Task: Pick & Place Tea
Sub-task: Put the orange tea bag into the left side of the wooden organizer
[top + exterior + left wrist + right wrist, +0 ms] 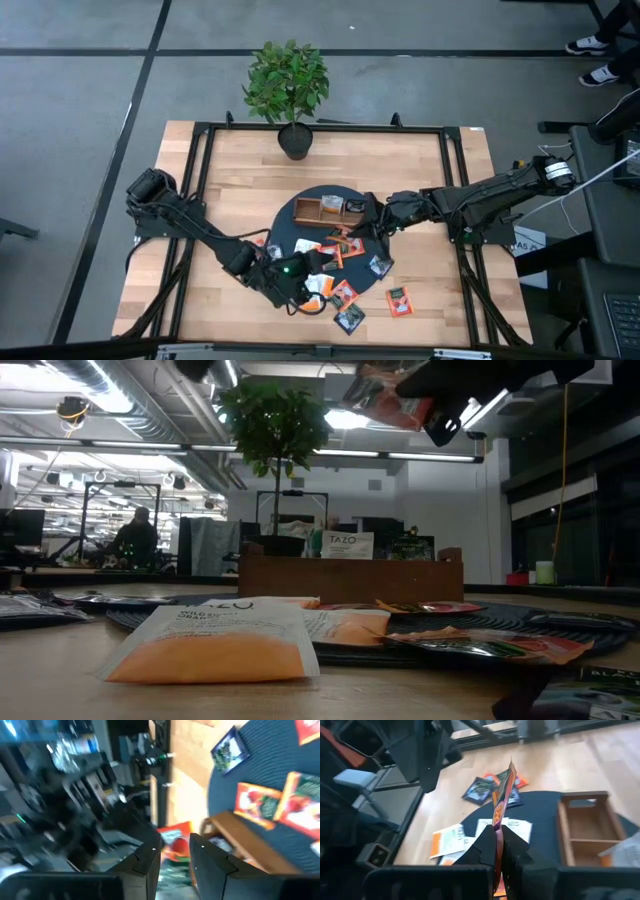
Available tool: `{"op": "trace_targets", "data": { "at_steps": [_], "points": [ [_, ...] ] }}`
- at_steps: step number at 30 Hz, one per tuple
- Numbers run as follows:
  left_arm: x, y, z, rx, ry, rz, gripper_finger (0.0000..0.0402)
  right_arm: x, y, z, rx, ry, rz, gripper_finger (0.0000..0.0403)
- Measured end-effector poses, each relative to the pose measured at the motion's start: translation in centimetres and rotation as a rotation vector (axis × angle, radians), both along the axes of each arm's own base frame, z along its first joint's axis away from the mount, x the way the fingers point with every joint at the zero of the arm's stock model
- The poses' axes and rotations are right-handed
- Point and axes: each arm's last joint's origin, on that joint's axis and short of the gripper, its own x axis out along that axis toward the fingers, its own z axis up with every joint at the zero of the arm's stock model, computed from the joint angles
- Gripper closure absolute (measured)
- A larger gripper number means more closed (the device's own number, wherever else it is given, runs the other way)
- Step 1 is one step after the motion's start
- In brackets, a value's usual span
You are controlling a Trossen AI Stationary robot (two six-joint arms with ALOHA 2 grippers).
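- Right gripper (496, 845) is pinched fully shut on an orange sachet (502, 795), gripping its lower edge so the packet stands on edge above the fingers; in the high view this gripper (362, 232) sits just right of centre, beside the right end of the wooden tray (330, 209), which suggests the sachet is being held out to the left gripper rather than lifted off the mat

- Left gripper (175, 851) has its fingers partly apart with a clear gap between them and nothing clamped; an orange-and-green sachet shows through the gap but lies beyond the fingers, not in them; in the high view the left gripper (305, 283) is at lower centre, over the near rim of the dark round mat (290, 225), among loose sachets, likely readying to take the sachet the right gripper holds

- Tea is mostly still scattered: orange, white and dark packets lie across the mat's lower half and spill onto the wooden table (420, 170) toward the lower right; a white-and-orange sachet (215, 645) lies flat in the lower left of the low view

- Tray stands on the mat's upper part, its long side toward the near table edge; one packet seems to stand in it already; most of the sorting is left, by my judgement

- Potted plant (288, 85) at top centre is well apart from the work
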Motion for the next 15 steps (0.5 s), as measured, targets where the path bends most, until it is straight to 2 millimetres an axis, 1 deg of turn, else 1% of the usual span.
{"op": "trace_targets", "data": {
  "at_steps": [3,6,12,15],
  "points": [
    [-0.6,0.7,0.6,-0.147,-0.022,0.065,0.0309,0.0,-0.1,0.0,-0.031,-0.007,-0.019,0.0391],
    [-1.3,1.7,1.5,-0.292,-0.033,0.118,0.0314,0.0,-0.2,0.1,-0.06,-0.014,-0.037,0.0391],
    [-2.6,4.8,3.8,-0.562,-0.08,0.249,0.0327,-0.4,-0.3,0.8,-0.113,-0.048,-0.045,0.0391],
    [-3.3,6.6,4.2,-0.658,-0.105,0.302,0.0342,-0.8,-0.5,1.5,-0.146,-0.083,-0.078,0.0391]
  ]
}}
